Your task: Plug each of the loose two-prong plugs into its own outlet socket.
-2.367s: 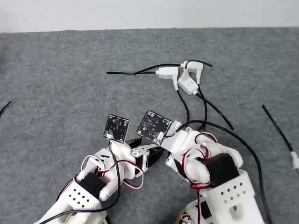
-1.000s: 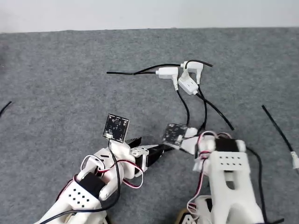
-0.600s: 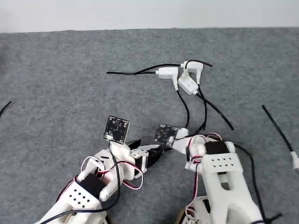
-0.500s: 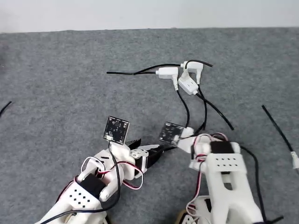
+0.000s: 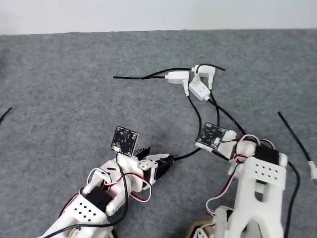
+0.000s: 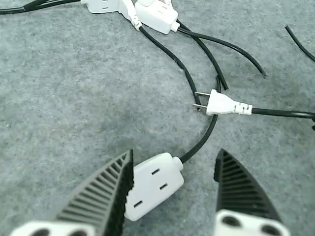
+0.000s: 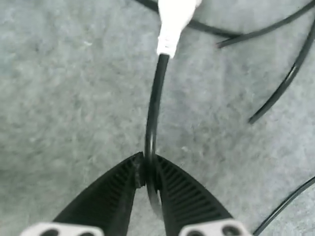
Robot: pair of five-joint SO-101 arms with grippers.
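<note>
Left gripper point(image 6: 174, 155): jaws wide apart, low over the grey carpet point(image 5: 59, 89); in the high view it sits in front of the left arm, near the table's middle point(image 5: 154, 157).
Outlet socket point(image 6: 155, 184): white, lying flat with its slotted face up, below the left fingers. It is apart from both fingers. Nothing is plugged into it.
Socket cord point(image 6: 206, 132): black; it leaves the socket's end and curves away past the loose plug.
Two-prong plug point(image 6: 224, 103): white, lying on the carpet beyond the left fingertips, both prongs bare and pointing along the carpet. It is near the outlet socket but not touching it.
Black cord point(image 7: 153, 108): runs from the rear of the plug point(image 7: 174, 19) straight back into the right gripper.
Right gripper point(image 7: 146, 160): jaws closed together on the black cord, a short way behind the plug body and not on the plug itself.
Right arm point(image 5: 257, 173): on the right side of the high view, its wrist above the crossing cords.
White connector cluster point(image 5: 200, 90): several white bodies lying together at the far side, well apart from both grippers; whether any are mated cannot be told. Its near edge shows in the left wrist view point(image 6: 157, 12).
White-ended cord point(image 5: 313, 171): at the right edge of the high view; type of end too small to tell.
</note>
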